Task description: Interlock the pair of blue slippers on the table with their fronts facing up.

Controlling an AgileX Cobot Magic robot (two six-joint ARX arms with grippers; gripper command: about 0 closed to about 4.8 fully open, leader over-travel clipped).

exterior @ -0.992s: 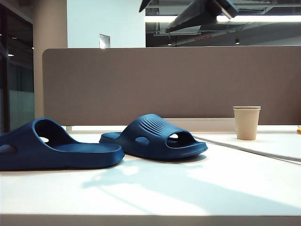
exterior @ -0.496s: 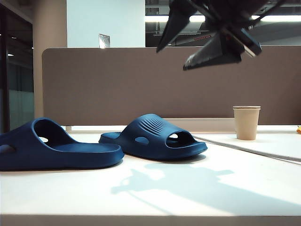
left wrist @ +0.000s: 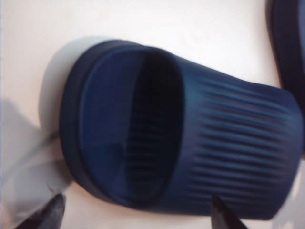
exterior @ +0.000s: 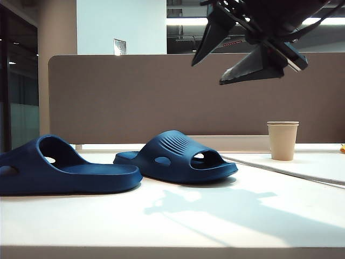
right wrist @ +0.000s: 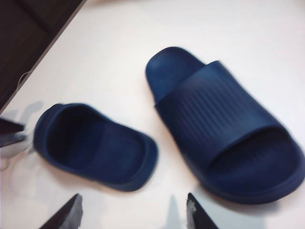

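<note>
**Pre-grasp, nothing held**

2 slippers flat on table (exterior: 215, 216), apart: near slipper (exterior: 64, 172), far slipper (exterior: 178, 157). Right gripper (exterior: 237, 54) high above far slipper, jaws wide. Left gripper (left wrist: 136, 214) wide, straddling near slipper for pickup.

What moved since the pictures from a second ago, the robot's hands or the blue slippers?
Only the hands moved. In the exterior view the right hand came down from the top edge, fingers spread, and now hangs high above the white table, its shadow sliding right. It grabbed nothing. The left hand hovers open over one dark navy foam slipper. Both slippers and the beige paper cup stayed put.
</note>
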